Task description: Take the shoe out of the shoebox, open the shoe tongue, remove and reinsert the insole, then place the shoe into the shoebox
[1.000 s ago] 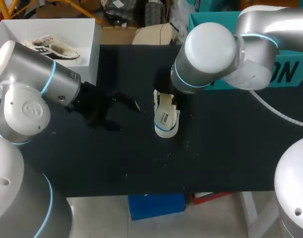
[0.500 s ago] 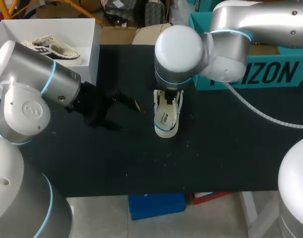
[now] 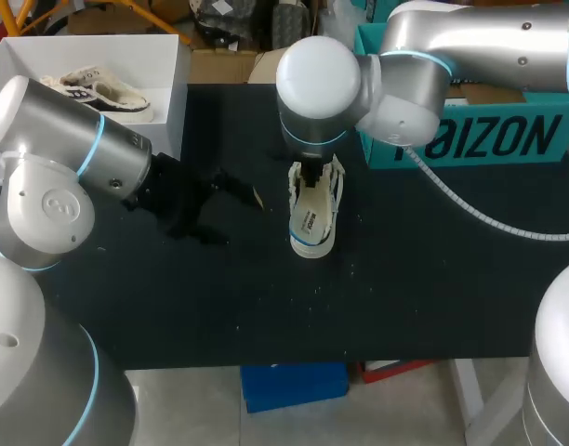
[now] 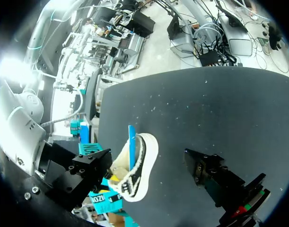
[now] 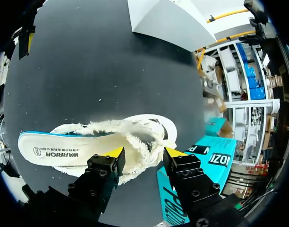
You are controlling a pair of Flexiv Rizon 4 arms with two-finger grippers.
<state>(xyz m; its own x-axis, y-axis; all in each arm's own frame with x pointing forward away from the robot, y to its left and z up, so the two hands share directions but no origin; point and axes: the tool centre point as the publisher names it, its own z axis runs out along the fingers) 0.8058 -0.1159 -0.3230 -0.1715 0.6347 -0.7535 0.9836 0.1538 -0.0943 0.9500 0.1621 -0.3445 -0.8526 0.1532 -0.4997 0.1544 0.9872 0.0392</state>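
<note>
A white shoe point(image 3: 312, 216) with a fleecy lining and a blue-edged sole lies in the middle of the black table. My right arm comes in from the right, and its wrist hangs over the shoe's far end and hides all but the gripper's fingertips from above. In the right wrist view the right gripper point(image 5: 144, 153) is open, its yellow tips either side of the fleecy collar of the shoe point(image 5: 111, 137). My left gripper point(image 3: 238, 190) stands wide open, low over the table to the left of the shoe. The white shoebox point(image 3: 168, 84) stands at the far left corner.
A second fleecy shoe point(image 3: 99, 90) lies inside the shoebox. A teal box point(image 3: 470, 139) stands at the back right, close behind my right arm. In the left wrist view the shoe point(image 4: 137, 170) lies between the two left fingers point(image 4: 215, 176).
My right arm has swung left, bringing its wrist over the far end of the shoe. The shoe and my left arm have stayed in place.
</note>
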